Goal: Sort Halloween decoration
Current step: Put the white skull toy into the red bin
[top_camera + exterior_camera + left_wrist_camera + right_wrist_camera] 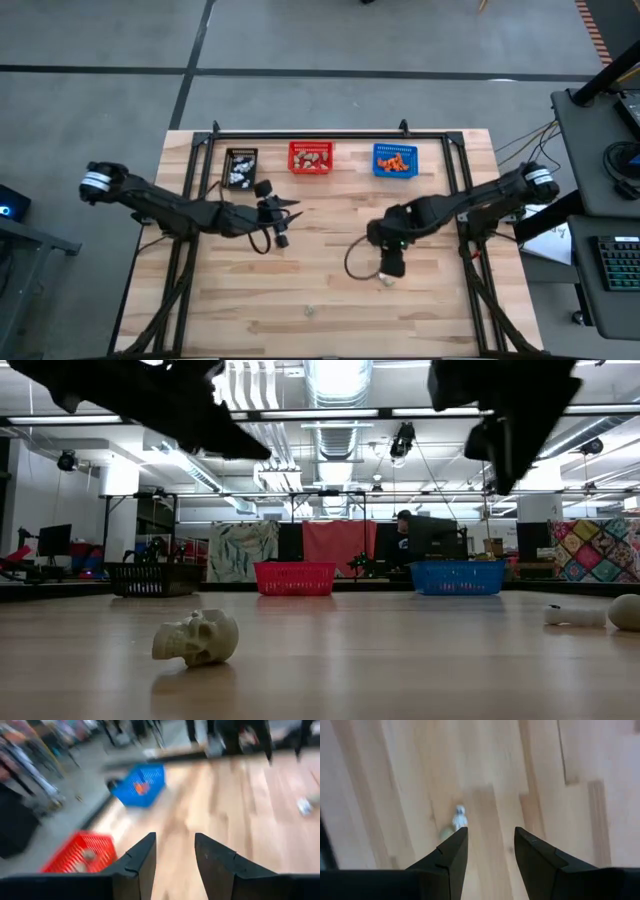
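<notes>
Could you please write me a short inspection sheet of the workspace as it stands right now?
Surface: wooden table, mostly bare.
Job's things: beige skull lies loose on the table; white bone-like piece lies under the right gripper; the black basket, red basket and blue basket hold sorted trinkets.
Clutter: nothing seen.
Grippers: left gripper open, empty, in front of the red basket's left edge; right gripper open, empty, above the white piece.
Cables: a dark loop by the right arm.
Surroundings: desks, monitors, a seated person behind.
</notes>
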Robot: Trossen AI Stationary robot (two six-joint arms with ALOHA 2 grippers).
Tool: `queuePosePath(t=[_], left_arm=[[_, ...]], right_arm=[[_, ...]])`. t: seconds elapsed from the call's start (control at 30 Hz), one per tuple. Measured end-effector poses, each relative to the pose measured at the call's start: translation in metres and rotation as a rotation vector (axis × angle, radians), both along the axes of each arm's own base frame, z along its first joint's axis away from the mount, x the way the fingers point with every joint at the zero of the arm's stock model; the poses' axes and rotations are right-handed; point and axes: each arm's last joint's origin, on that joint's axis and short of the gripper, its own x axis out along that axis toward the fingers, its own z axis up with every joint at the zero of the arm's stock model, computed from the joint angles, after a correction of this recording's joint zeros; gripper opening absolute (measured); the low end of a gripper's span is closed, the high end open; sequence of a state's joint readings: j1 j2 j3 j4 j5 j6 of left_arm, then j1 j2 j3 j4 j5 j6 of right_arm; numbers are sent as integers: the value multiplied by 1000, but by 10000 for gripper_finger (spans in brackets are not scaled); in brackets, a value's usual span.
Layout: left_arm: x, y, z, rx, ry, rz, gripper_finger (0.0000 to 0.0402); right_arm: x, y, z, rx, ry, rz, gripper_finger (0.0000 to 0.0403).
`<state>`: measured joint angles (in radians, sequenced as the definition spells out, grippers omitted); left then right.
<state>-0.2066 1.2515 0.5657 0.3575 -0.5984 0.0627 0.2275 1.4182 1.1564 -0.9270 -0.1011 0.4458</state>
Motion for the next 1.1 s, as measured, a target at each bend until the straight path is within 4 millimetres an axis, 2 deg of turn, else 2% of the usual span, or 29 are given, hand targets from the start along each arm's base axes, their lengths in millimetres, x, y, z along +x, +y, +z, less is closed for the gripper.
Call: queuePosePath(t=[0.17,0.43,0.53,0.83,1.1], left_arm=[[-4,8,-5,-71,265,-2,105],[-6,9,4,-75,615,80,86],[-4,9,3,-67,672,89,84],[-1,9,1,-64,684,90,84],[-1,9,0,-62,684,91,84]], right_arm=[[-7,23,-11,-33,90,52,148],[-5,55,-40,-77,190,125,148],[-4,64,-47,-77,199,135,152],[-6,87,-67,-100,233,200,188],[0,93,-88,-124,271,203,184]])
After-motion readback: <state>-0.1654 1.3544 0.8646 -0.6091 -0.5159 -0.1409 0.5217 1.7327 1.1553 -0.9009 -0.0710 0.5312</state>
